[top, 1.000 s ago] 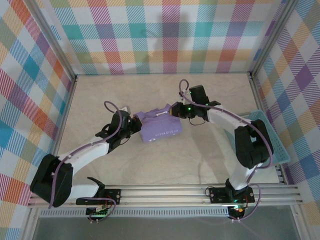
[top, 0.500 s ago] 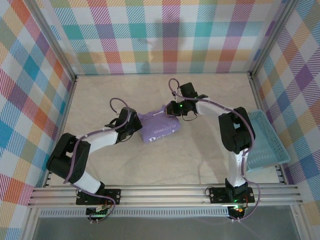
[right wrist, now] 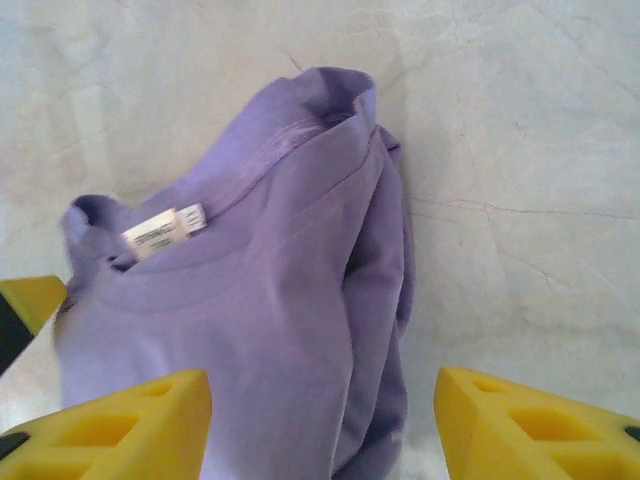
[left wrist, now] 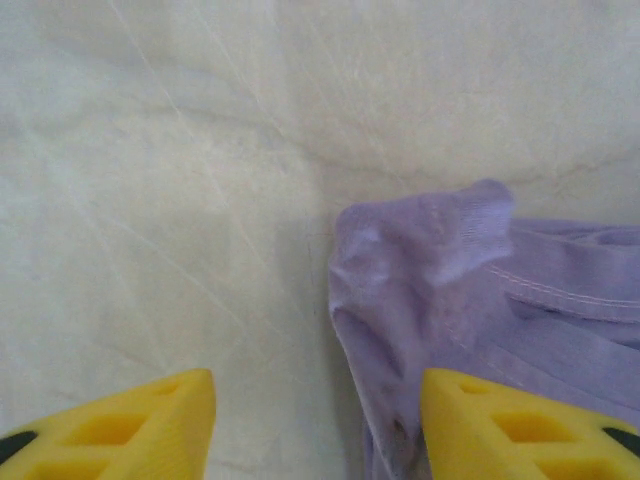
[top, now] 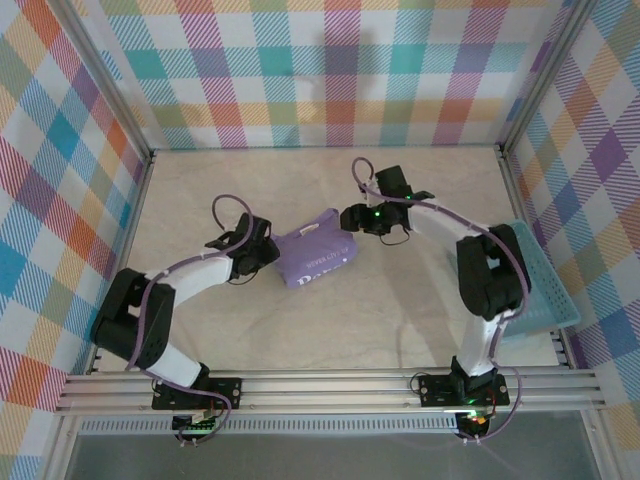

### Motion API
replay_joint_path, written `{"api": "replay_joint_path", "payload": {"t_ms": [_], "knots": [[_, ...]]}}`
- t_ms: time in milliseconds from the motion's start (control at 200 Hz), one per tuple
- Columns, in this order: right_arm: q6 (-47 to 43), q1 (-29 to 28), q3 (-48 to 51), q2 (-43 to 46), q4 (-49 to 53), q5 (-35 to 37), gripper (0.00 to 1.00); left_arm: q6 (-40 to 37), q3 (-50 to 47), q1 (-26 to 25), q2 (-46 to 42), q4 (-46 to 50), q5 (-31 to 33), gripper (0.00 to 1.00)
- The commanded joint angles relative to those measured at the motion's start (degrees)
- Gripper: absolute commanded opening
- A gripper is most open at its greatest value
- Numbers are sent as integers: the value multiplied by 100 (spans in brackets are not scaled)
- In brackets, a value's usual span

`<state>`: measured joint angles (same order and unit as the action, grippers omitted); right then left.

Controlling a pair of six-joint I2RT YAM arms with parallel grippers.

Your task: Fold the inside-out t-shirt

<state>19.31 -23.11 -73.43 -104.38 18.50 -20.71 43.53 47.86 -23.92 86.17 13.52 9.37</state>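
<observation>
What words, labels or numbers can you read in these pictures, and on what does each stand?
White print on the t-shirt, top view: too small and blurred to read.
Neck label at the t-shirt's collar, right wrist view: lines of print, too small to read.
No other text can be seen.

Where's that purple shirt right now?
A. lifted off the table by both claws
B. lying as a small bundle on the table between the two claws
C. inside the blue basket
B: the t-shirt lies bunched on the table, with the left gripper and the right gripper both open beside it, and the basket stands off to the right.
</observation>
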Motion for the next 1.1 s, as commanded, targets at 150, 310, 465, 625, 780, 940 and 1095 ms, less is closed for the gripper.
{"api": "replay_joint_path", "payload": {"t_ms": [150,310,465,625,780,940,1095], "knots": [[-63,26,1060,719,-1130,-1029,60,-461,723,-516,-590,837,-152,67],[38,-9,1276,450,-1582,-1272,59,-405,1027,-587,189,89,-1062,67],[16,-124,1287,126,-1600,-1163,58,-588,1752,-570,1308,292,-1008,64],[275,-229,1539,62,-1638,-1035,53,-713,2161,-362,2105,568,-903,63],[503,-224,2136,158,-1967,-1138,46,-789,2184,-271,2360,590,-893,63],[577,-251,2485,346,-2029,-1146,35,-848,2136,-271,2378,519,-1020,63],[361,-247,2387,897,-1316,-303,31,-1180,2188,-338,2212,655,-1113,63]]}}
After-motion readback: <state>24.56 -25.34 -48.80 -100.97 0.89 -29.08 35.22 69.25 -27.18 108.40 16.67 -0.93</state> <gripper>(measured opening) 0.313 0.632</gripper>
